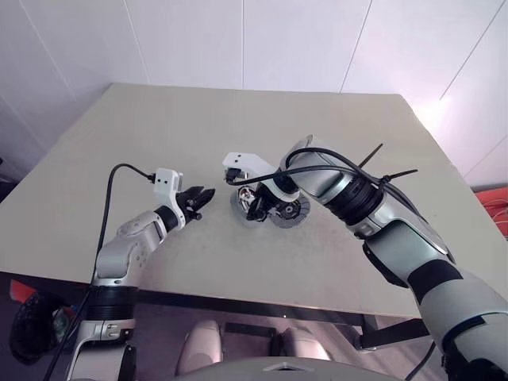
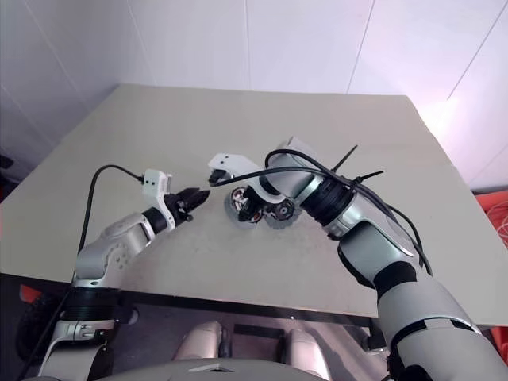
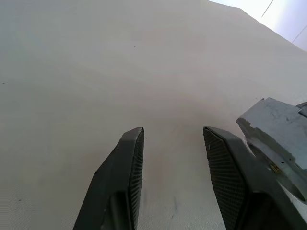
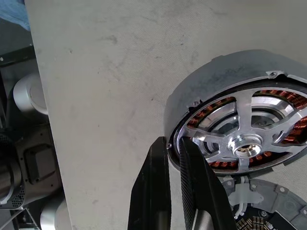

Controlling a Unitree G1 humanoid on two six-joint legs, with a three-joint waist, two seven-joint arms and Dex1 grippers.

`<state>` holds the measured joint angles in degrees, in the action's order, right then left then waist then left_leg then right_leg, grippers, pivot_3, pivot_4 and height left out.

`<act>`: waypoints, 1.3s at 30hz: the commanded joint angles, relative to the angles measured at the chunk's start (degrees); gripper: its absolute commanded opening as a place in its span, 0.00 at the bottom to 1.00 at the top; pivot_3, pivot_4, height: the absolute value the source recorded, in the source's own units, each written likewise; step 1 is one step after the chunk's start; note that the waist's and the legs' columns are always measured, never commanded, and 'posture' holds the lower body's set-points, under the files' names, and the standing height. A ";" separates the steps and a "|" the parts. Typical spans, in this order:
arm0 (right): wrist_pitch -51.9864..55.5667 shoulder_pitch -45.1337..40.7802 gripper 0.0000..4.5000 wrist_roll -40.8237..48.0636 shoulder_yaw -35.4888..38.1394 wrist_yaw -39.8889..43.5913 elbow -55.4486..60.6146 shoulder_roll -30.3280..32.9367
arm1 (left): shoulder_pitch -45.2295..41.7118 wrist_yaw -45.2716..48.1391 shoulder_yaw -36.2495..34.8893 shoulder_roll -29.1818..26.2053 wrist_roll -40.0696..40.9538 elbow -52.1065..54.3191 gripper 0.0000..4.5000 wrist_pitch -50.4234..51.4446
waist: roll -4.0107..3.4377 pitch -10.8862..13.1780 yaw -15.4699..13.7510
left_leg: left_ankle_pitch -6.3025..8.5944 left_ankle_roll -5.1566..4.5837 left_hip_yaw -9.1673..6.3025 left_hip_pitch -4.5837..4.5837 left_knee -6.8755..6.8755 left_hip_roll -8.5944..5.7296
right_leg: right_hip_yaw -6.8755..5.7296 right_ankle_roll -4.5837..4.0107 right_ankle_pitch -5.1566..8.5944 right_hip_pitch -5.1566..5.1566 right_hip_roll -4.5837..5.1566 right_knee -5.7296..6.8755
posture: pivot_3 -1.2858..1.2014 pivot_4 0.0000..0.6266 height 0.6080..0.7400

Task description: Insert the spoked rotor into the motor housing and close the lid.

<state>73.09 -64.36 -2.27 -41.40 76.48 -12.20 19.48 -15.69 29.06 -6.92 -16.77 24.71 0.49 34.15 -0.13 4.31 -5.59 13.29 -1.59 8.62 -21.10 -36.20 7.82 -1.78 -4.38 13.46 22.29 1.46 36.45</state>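
Right pincer (image 4: pixel 173 143) nips the motor housing (image 4: pixel 201 88) rim; left pincer (image 3: pixel 172 139) gapes empty; lid (image 4: pixel 261 211) cut off.

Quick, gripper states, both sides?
Left gripper: open, empty.
Right gripper: shut on the spoked rotor rim, in the motor housing.

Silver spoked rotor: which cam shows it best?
Right wrist view: the silver spoked rotor sits in the dark copper-wound housing, spokes and hub plain. Both eye views show it small, mostly behind the right tool. Left wrist: table.
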 commanded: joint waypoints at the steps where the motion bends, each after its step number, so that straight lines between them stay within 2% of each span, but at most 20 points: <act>1: -0.20 -1.44 0.00 2.59 -0.86 -1.17 0.10 -0.17 | -0.60 -0.33 -2.65 -1.86 0.75 2.10 0.46 -0.79 | 0.00 0.00 0.03 | -0.01 0.01 0.00 0.01 0.00 0.00 | 0.00 0.00 0.00 0.00 0.00 0.01 | 0.52 0.00 1.00; 10: -3.72 -1.20 0.00 4.03 0.57 -7.66 -6.47 -4.82 | -1.39 -0.07 -3.53 -3.15 0.86 1.71 0.46 -0.83 | -0.01 0.02 0.03 | -0.01 0.03 0.00 0.02 0.00 0.00 | 0.00 0.00 0.00 -0.01 0.00 0.02 | 0.52 0.00 1.00; 17: -5.38 -1.82 0.00 4.94 1.43 -9.91 -8.68 -5.67 | -1.82 0.05 -3.36 -3.30 0.73 1.35 0.46 -0.98 | -0.01 0.02 0.07 | -0.06 0.12 -0.01 0.12 0.00 0.00 | 0.01 0.01 0.00 -0.05 0.00 0.09 | 0.52 0.00 1.00; 27: -4.83 -1.73 0.73 7.12 1.80 -10.01 -5.05 -4.95 | -2.65 0.52 -3.32 -3.57 0.52 0.21 0.46 -1.38 | 0.00 0.03 0.11 | -0.11 0.19 -0.03 0.08 0.05 -0.01 | 0.01 0.01 -0.01 -0.01 0.00 0.12 | 0.52 0.00 1.00; 30: -4.20 -4.37 0.97 8.38 5.54 -11.90 -6.17 -6.66 | -3.19 0.61 -3.02 -3.39 0.37 -0.48 0.46 -1.53 | -0.01 0.05 0.13 | -0.11 0.20 -0.03 0.08 0.07 0.00 | 0.01 0.01 -0.01 0.01 -0.01 0.12 | 0.52 0.00 1.00; 31: -4.36 -6.19 0.99 8.97 8.27 -13.22 -7.43 -7.76 | -3.49 0.67 -2.85 -3.28 0.33 -0.80 0.46 -1.56 | -0.01 0.09 0.15 | -0.12 0.22 -0.03 0.08 0.07 0.00 | 0.00 0.01 -0.01 0.02 -0.01 0.12 | 0.52 0.00 1.00; 35: -7.27 -13.22 0.99 10.52 17.93 -18.46 -13.22 -10.13 | -4.43 1.35 -2.06 -2.98 0.19 -2.18 0.46 -1.82 | -0.03 0.18 0.28 | -0.18 0.30 -0.03 0.06 0.09 0.00 | 0.03 0.00 0.00 0.11 -0.03 0.21 | 0.52 0.00 1.00; 37: -11.24 -16.26 0.99 10.39 22.33 -20.80 -15.86 -8.61 | -5.17 1.94 -1.26 -2.76 0.19 -2.82 0.46 -1.70 | -0.02 0.19 0.10 | -0.18 0.31 -0.03 0.03 0.14 0.00 | 0.03 -0.01 0.00 0.16 -0.04 0.19 | 0.52 0.00 1.00; 39: -15.68 -16.65 0.99 9.42 23.55 -21.97 -16.55 -6.63 | -5.61 2.45 -0.77 -2.72 0.19 -3.25 0.46 -1.66 | 0.01 0.19 -0.10 | -0.16 0.28 -0.03 -0.01 0.17 -0.01 | 0.03 -0.01 0.01 0.13 -0.03 0.10 | 0.52 0.00 1.00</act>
<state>60.65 -80.52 7.82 -20.11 55.83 -27.97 11.27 -19.96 30.75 -7.95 -19.43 24.73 -3.26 33.68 -0.12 4.50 -5.69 13.15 -1.34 8.59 -21.11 -36.03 7.79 -1.75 -4.39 13.47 22.39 1.43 36.48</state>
